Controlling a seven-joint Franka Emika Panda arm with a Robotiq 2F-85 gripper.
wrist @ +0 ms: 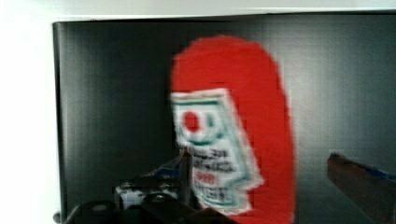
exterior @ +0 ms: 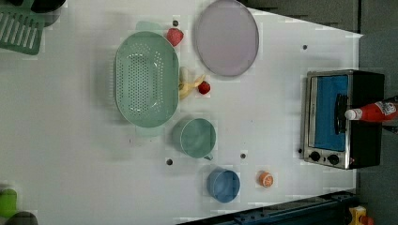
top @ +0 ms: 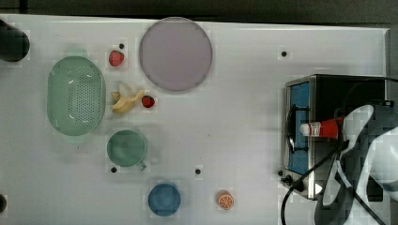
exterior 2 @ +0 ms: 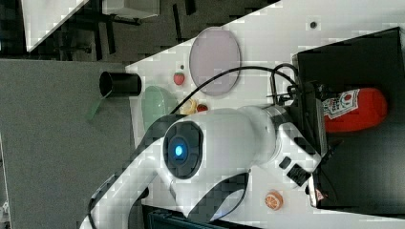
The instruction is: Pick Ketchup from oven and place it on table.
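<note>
Where arm overhangs, ketchup [exterior: 373, 112] partly hidden

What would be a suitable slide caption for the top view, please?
Ketchup lying on the oven top, the arm above it, fruit and dishes spread across the table.

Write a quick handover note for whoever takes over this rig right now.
Gripper: open, holding nothing, poised at the ketchup, one finger on each side.
Ketchup: lying on its side on top of the oven, cap pointing toward the oven's front.
Oven: at the top view's right end of the table, door shut.
Done: the approach.
Left: close on the bottle, lift it, set it on the table.
</note>
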